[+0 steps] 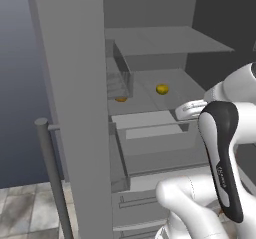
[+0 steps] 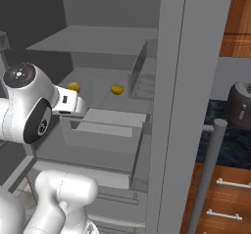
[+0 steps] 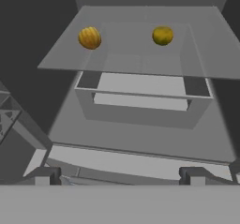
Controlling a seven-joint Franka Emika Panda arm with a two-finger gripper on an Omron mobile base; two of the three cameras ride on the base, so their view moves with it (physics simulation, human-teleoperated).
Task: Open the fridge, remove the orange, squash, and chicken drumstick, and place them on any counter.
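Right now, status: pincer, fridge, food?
Pincer open, empty, facing the shelves. Fridge open; ribbed orange-yellow ball and smooth yellow ball on the shelf. Nothing between pincer and them.

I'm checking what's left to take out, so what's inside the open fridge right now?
On a shelf of the fridge sit two small round pieces: a ribbed orange-yellow one and a smooth yellow one. Below is a drawer; most of its inside is hidden.

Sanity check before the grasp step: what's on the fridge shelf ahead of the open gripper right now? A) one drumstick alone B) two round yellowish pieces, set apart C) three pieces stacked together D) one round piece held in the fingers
B: the hand view shows a ribbed orange-yellow ball and a smoother yellow ball apart on the same shelf, with the gripper open and short of them.
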